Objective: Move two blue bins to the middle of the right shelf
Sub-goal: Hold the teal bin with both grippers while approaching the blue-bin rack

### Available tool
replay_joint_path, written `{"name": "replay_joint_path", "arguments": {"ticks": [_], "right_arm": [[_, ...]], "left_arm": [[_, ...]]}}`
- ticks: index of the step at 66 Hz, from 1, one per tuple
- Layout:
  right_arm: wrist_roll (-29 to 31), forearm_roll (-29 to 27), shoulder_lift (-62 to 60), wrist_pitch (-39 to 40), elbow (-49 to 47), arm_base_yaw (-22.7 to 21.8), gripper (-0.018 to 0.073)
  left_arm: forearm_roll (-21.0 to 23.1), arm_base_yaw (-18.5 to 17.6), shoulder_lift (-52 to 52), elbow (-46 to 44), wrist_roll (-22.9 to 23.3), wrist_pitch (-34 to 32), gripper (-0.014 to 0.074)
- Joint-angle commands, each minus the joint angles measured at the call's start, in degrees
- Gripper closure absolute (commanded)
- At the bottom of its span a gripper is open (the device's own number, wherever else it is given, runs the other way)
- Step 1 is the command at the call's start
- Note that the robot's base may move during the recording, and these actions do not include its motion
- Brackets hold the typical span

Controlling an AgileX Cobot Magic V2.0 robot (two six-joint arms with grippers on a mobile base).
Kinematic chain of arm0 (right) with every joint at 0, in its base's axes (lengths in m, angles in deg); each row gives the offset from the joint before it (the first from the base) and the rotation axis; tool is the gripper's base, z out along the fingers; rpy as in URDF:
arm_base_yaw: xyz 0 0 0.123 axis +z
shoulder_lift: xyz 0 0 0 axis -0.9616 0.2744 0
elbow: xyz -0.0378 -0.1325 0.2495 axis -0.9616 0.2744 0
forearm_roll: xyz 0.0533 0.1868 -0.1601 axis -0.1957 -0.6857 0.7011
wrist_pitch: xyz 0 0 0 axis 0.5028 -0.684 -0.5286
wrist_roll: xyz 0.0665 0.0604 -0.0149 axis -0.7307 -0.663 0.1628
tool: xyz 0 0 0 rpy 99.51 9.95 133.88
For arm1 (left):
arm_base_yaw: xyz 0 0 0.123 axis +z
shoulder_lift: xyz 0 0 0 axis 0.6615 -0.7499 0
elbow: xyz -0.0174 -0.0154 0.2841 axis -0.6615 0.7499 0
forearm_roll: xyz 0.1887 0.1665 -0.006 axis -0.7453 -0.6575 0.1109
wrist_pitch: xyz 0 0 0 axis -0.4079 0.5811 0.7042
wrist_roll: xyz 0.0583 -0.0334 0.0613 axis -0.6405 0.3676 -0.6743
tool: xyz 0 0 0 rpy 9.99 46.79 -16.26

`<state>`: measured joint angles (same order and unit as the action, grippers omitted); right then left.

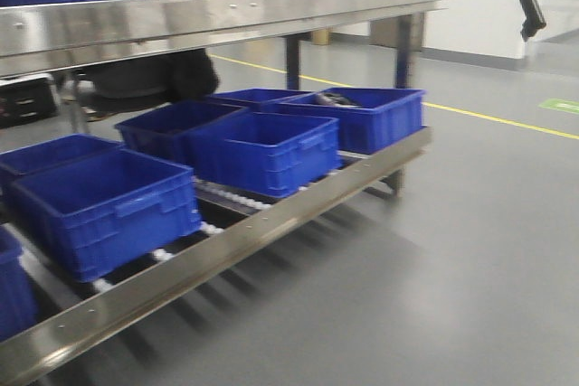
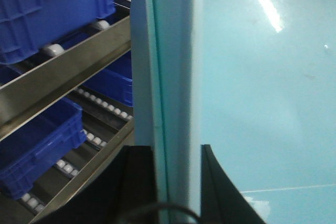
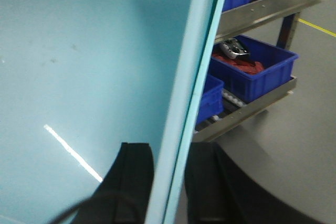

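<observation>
Both sets of jaws clamped on a pale teal panel's [image 2: 173,77] edges: left gripper [image 2: 177,182], right gripper [image 3: 170,182]. Blue bins [image 1: 262,146] sitting on the roller shelf [image 1: 271,214], low, apart from both grippers.

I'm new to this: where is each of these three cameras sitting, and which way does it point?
Front view: on the robot, facing the steel shelf of blue bins; no arm shows.
Left wrist: above the left gripper, whose fingers straddle a pale teal panel.
Right wrist: above the right gripper, straddling another panel edge.
All three share the shelf; front and right wrist share the loaded end bin.
</observation>
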<state>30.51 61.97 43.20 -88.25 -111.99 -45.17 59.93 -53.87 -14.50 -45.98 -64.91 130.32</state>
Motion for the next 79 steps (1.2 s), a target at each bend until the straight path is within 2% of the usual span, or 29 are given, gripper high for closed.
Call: {"name": "replay_joint_path", "arguments": {"ticks": [1,79], "right_arm": [[1.0,-0.5,-0.8,5.5,-0.1,0.4,0.0712],[1.0,-0.5,-0.8,5.5,-0.1,0.4,0.0712]], "left_arm": [[5.3,-0.6,0.9,-1.3,0.3,-5.7,0.0707],[5.3,-0.6,0.9,-1.3,0.3,-5.7,0.0707]]}}
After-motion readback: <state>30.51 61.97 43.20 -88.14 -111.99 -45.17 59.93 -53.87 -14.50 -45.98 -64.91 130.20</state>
